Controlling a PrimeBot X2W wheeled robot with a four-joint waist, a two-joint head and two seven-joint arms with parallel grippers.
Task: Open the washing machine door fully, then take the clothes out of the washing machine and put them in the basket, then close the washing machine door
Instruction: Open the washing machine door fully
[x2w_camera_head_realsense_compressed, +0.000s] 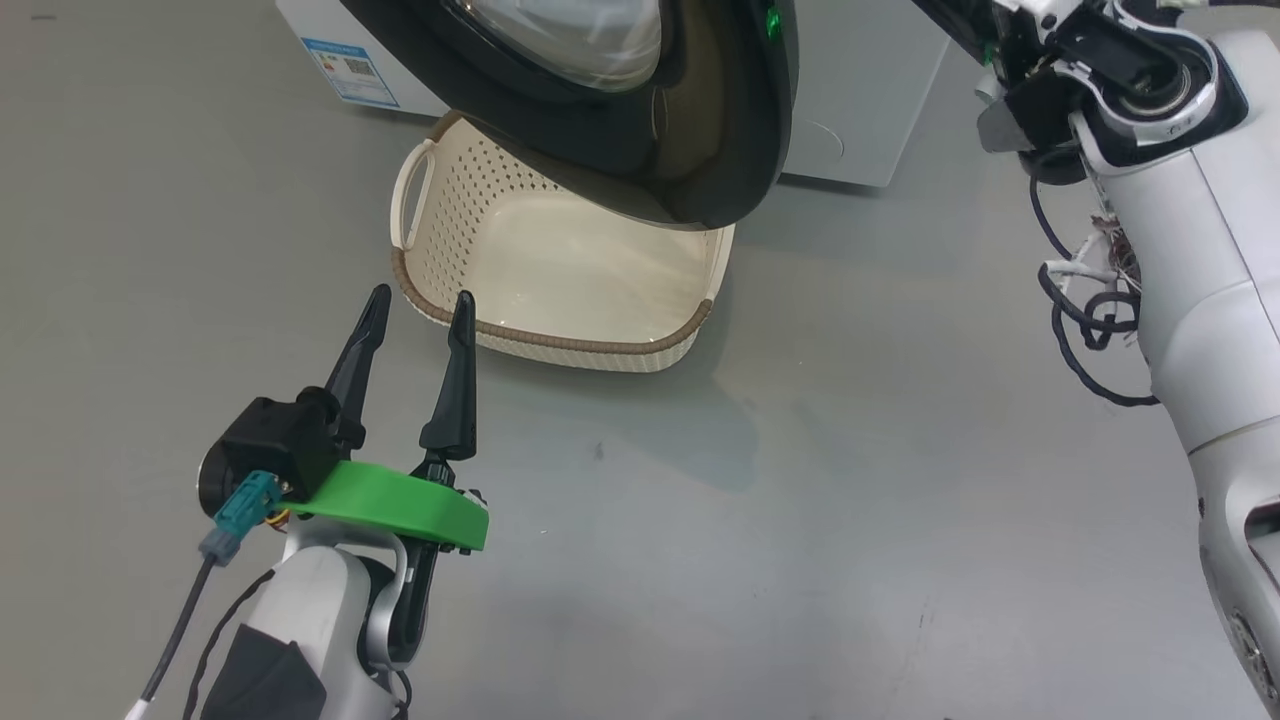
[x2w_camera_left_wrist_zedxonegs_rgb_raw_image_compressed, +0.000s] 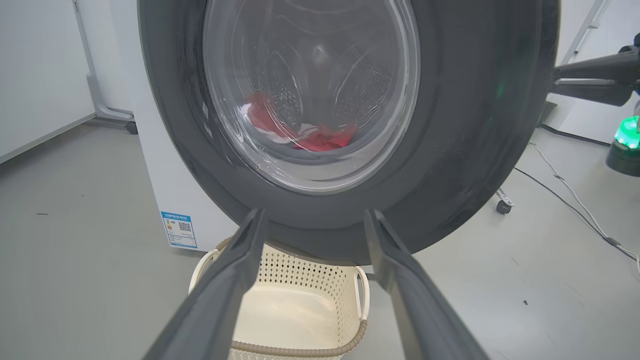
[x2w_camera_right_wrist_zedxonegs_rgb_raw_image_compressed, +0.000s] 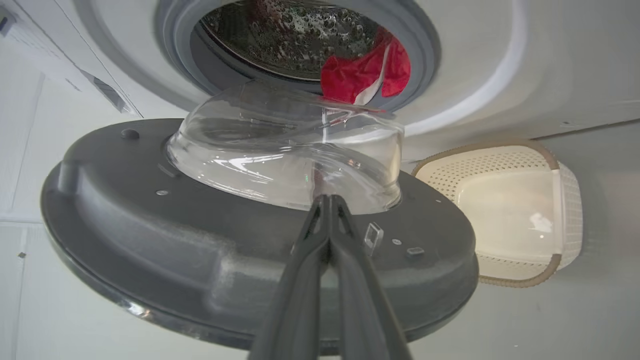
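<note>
1. Lower left of the head view: my left gripper (x2w_camera_head_realsense_compressed: 421, 294) is released, its fingers spread and empty, the tips just short of the basket's near rim. I judge it best kept there, out of the door's swing.
2. Centre: the basket (x2w_camera_head_realsense_compressed: 560, 345) sits empty on the floor in front of the washing machine (x2w_camera_head_realsense_compressed: 860, 100), ready to receive.
3. Upper centre: the washing machine door (x2w_camera_head_realsense_compressed: 700, 150) stands only partly open, and its black rim overhangs the basket's far end. In the left wrist view the clothes (x2w_camera_left_wrist_zedxonegs_rgb_raw_image_compressed: 320, 137) show red through the glass, lying low in the drum.
4. Right: in the middle of the right wrist view my right gripper (x2w_camera_right_wrist_zedxonegs_rgb_raw_image_compressed: 327, 200) is clenched on nothing. Its closed tips are at the door's grey inner face, right at the foot of the glass bowl.
5. The step in hand, as I read it, is swinging the door fully open. To do it well I should press on the grey panel, not the curved glass, where closed tips could skid. The push should follow the door's arc and go on until the rim clears both drum mouth and basket.
</note>
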